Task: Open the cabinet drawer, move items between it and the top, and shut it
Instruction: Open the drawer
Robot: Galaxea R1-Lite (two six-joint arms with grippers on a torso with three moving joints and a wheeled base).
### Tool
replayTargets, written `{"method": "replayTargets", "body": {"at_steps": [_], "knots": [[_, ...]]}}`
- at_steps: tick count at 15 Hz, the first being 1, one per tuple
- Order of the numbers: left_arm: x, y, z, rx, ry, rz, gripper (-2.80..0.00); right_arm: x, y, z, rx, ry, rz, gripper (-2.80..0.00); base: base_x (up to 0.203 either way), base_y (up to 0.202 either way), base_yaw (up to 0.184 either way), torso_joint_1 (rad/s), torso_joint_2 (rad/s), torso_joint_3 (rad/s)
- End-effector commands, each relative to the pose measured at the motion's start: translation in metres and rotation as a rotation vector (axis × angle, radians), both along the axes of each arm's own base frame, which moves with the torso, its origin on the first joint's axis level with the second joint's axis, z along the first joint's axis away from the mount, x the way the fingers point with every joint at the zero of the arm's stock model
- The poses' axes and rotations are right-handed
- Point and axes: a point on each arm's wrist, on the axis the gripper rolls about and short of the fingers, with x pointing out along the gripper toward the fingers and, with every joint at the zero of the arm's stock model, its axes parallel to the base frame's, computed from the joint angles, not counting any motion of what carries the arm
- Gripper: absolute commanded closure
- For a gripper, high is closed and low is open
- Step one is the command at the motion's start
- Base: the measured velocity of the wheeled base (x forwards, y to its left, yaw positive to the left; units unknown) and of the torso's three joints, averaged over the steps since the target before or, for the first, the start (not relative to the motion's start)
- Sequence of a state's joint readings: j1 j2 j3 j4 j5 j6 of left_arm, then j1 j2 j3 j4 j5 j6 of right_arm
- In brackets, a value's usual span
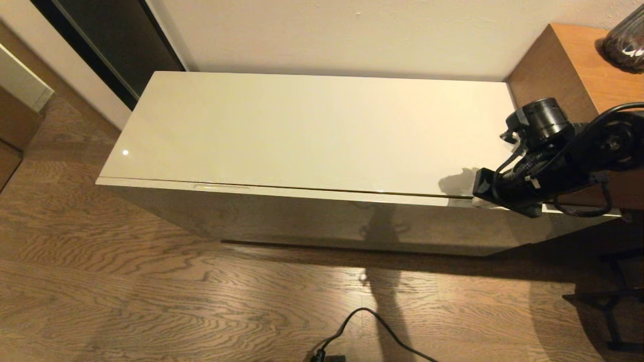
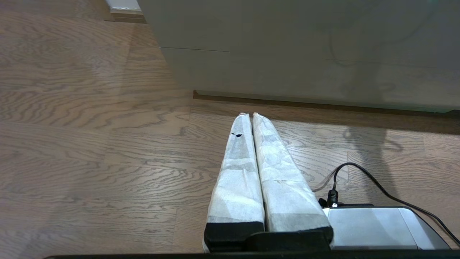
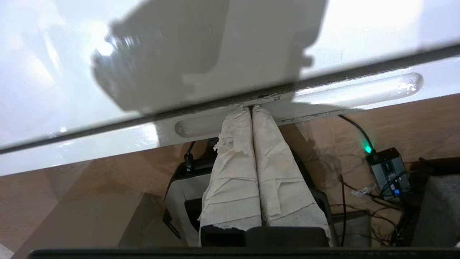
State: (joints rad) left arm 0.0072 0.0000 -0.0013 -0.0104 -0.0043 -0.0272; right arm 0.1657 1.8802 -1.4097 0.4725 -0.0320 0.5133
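Note:
The top of the low cabinet is a long glossy cream slab with nothing lying on it. Under its front edge the cabinet drawer sits pushed in, with a slim recess near its left end. The items are out of view. My right gripper is at the drawer's right end. In the right wrist view, this right gripper is shut, its tips in the other recess at the seam under the top. My left gripper is shut on nothing, parked low above the floor before the cabinet front.
A taller brown wooden unit stands against the cabinet's right end, with a dark vase on it. A black cable lies on the wooden floor in front. A dark doorway lies at the far left.

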Motion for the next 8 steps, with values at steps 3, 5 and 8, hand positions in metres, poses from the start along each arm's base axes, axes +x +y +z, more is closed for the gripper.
{"method": "replayTargets", "body": {"at_steps": [3, 5, 8], "knots": [[0.0, 0.0, 0.0, 0.0, 0.0, 0.0, 0.0, -0.03, -0.004, -0.03, 0.01, 0.118, -0.031, 0.0, 0.0, 0.0, 0.0, 0.0, 0.0, 0.0], [0.0, 0.0, 0.0, 0.0, 0.001, 0.0, 0.0, -0.048, -0.006, -0.039, 0.011, 0.142, -0.036, 0.0, 0.0, 0.0, 0.0, 0.0, 0.0, 0.0], [0.0, 0.0, 0.0, 0.0, -0.001, 0.0, 0.0, -0.086, -0.007, -0.031, 0.028, 0.126, -0.034, 0.0, 0.0, 0.0, 0.0, 0.0, 0.0, 0.0]]}}
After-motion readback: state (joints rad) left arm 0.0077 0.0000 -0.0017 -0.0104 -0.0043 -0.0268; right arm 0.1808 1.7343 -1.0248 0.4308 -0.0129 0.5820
